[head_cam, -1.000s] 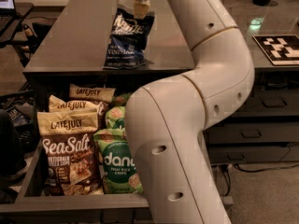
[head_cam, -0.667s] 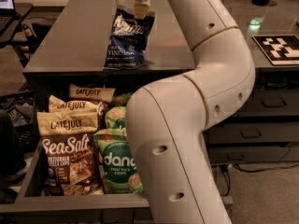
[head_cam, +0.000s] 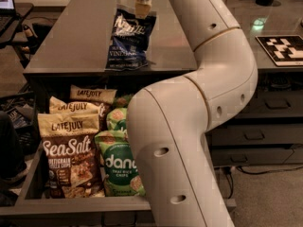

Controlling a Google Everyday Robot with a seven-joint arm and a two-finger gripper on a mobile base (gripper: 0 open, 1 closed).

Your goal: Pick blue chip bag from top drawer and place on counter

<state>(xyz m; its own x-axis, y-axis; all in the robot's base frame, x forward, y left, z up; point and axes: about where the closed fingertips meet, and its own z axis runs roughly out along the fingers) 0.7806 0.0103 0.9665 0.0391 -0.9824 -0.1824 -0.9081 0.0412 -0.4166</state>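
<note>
The blue chip bag (head_cam: 129, 44), navy with white lettering and "VINEGAR" text, stands upright on the grey counter (head_cam: 66, 37), its bottom near the front edge. My gripper (head_cam: 143, 8) is at the top of the view, directly above the bag, opening at the bag's top edge. The top drawer (head_cam: 71, 205) is pulled open below the counter and holds other snack bags. My white arm (head_cam: 189, 126) hides the drawer's right part.
In the drawer lie several Late July bags (head_cam: 68, 160) and green dang bags (head_cam: 118, 167). A black-and-white marker tag (head_cam: 283, 48) lies on the counter at the right. Narrower drawers with handles (head_cam: 255, 136) are at the right. Cables and dark clutter sit at the left.
</note>
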